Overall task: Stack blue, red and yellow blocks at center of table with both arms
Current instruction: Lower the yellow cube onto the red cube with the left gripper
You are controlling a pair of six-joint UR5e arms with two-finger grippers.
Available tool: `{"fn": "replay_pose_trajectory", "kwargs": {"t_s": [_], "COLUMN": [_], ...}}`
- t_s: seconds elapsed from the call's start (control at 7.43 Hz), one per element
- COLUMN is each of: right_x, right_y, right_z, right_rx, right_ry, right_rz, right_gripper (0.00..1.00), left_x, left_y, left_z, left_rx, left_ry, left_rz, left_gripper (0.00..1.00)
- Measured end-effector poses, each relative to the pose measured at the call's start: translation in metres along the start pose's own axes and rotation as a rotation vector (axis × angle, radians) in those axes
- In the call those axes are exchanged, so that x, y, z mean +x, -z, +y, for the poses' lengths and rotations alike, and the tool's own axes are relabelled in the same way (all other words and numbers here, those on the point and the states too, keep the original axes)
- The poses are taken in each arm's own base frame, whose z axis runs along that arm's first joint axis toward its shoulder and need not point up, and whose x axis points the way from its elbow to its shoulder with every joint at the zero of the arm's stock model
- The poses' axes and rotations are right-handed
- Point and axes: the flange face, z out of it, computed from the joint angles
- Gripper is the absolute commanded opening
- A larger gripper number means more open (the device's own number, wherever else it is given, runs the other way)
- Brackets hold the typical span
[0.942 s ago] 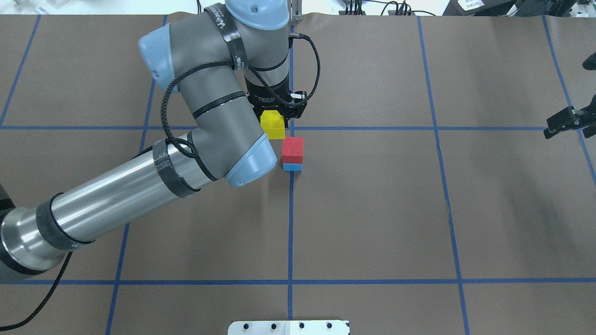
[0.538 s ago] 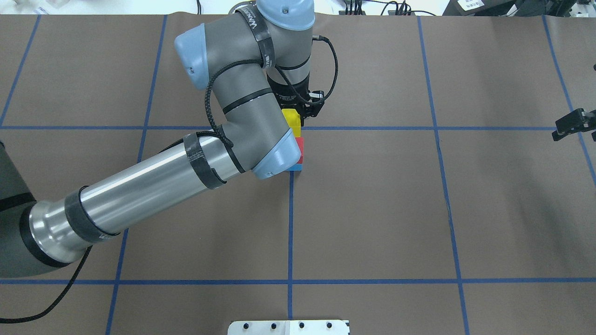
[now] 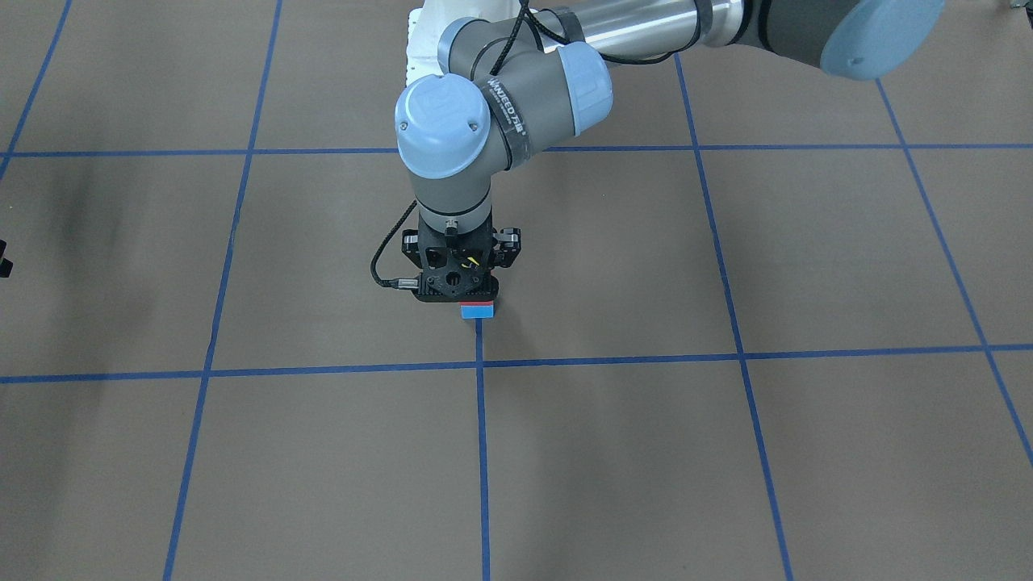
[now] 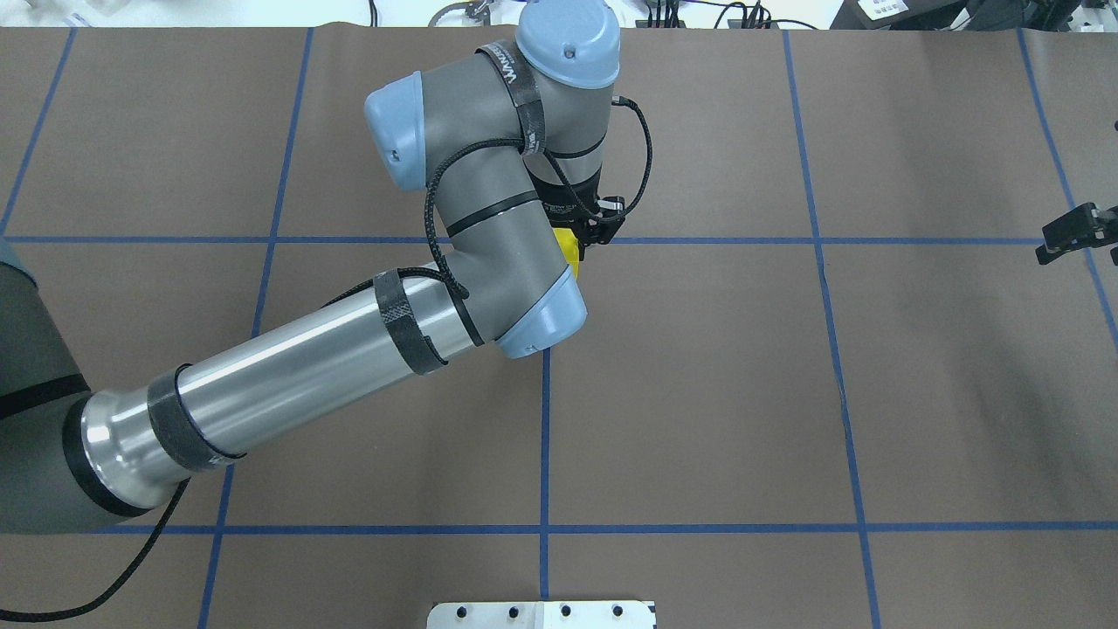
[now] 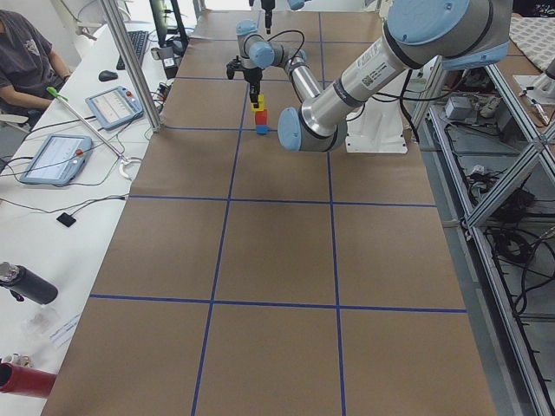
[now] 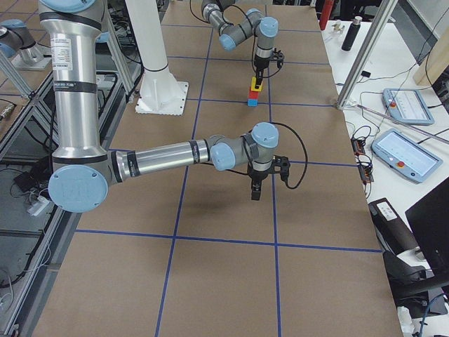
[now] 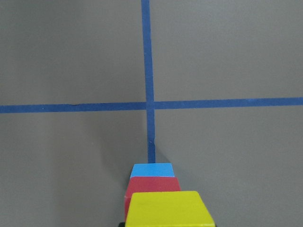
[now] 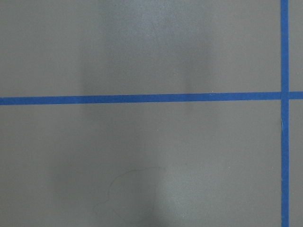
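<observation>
A wide brown table (image 4: 699,393), ruled into large squares by thin blue tape lines, fills the scene. Along its long side opposite the robot runs a white workbench (image 5: 52,225) carrying two tablets (image 5: 56,158), loose cables and a black bottle (image 5: 26,284). A person (image 5: 26,52) sits at the bench's far end. The left arm (image 4: 306,358) reaches to the table's middle with its wrist aimed straight down. The right arm (image 6: 161,156) is held well off to the robot's right, over bare table. A white pedestal (image 6: 158,84) stands at the robot's edge of the table. The left gripper (image 4: 596,229) points straight down and holds the yellow block (image 7: 166,208) by its sides, its fingers drawn in to the cube's width. The right gripper (image 6: 255,191) hangs fingers-down and empty, its fingers wide open. The three cubes form one upright column with its long axis vertical. The blue block (image 7: 151,169) sits on the table, the red block (image 7: 152,183) lies flat on it, and the yellow block is directly above the red. Whether the yellow rests on the red or hangs just clear cannot be told. The cubes' faces sit square to the tape lines. The column stands on a tape line, just on the robot's side of the central crossing.
</observation>
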Motion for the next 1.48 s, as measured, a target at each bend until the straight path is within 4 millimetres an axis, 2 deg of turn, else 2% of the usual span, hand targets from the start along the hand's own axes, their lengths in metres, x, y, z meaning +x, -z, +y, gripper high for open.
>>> {"fn": "replay_pose_trajectory", "kwargs": {"t_s": [1.48], "right_x": [-0.0007], "right_y": [0.0003], "right_z": [-0.0012], "right_rx": [0.002], "right_ry": [0.002], "right_rz": [0.001], "right_gripper": [0.99], "left_x": [-0.0101], "left_y": [-0.0091], "left_z": [0.0021], "left_rx": [0.001], "left_ry": [0.0], "left_rz": [0.01], "left_gripper": [0.0]}}
